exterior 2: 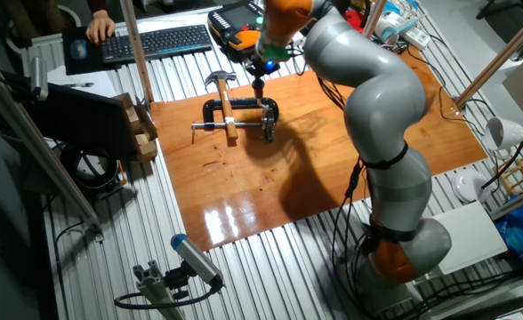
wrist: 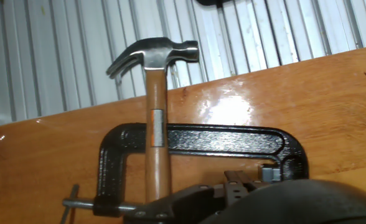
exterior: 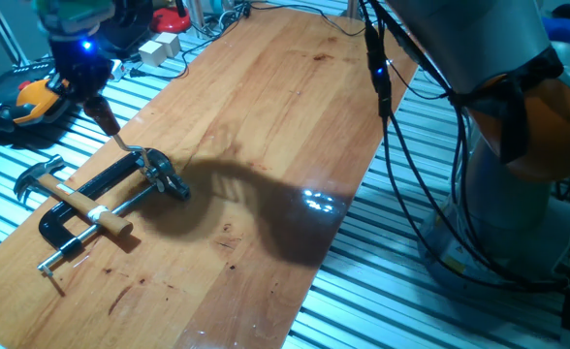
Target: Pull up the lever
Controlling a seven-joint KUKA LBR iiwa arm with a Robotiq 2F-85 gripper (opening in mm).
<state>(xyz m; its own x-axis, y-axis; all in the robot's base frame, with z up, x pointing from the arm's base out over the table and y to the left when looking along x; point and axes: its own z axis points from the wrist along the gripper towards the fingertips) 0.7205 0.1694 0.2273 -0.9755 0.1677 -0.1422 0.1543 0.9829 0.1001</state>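
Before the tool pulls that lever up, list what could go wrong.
1. The lever is slim and the tool already reaches down to the clamp's end; a shallow grip could slip off.
2. The hammer lies across the clamp; lifting may tip the clamp and shift it.
3. The hand view shows the lever only partly, so alignment is hard to check.

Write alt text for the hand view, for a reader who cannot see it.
A steel-headed hammer with a wooden shaft lies across a black C-shaped clamp on a glossy wooden board, head toward a ribbed metal surface. A dark blurred shape fills the bottom edge.
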